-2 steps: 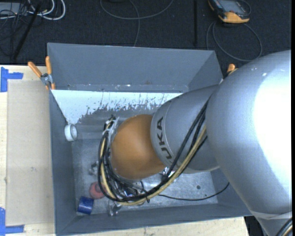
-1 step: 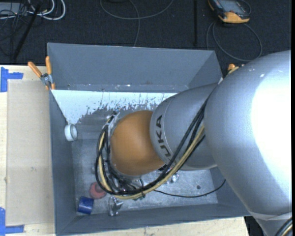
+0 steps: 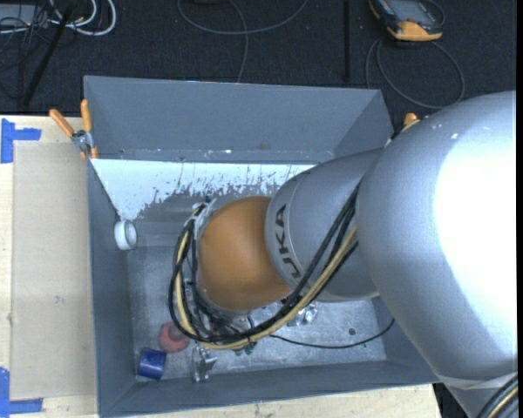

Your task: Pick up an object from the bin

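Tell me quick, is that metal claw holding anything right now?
Gripper: cannot be told whether open, closed or holding; it is down by a small blue cylinder and a small red round thing.

Cylinder (image 3: 151, 364) just left of gripper (image 3: 202, 366)

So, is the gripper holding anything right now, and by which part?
Cannot tell. The gripper is low by the bin's near wall, beside a blue cylinder and a small red thing; the orange wrist cover hides most of it.
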Action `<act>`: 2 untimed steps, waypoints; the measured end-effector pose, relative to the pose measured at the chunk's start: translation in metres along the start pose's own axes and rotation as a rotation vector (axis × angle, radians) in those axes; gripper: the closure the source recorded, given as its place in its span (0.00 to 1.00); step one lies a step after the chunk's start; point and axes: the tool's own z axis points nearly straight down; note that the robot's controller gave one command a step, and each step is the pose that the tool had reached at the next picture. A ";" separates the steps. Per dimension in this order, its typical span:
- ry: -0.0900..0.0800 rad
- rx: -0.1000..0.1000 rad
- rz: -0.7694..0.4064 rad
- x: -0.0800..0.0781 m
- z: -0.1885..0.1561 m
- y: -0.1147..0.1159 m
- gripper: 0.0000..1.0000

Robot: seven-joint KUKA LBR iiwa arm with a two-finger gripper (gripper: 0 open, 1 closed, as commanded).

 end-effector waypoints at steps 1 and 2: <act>0.000 -0.002 0.002 0.000 -0.002 0.002 1.00; 0.008 0.000 0.044 -0.008 -0.140 0.001 1.00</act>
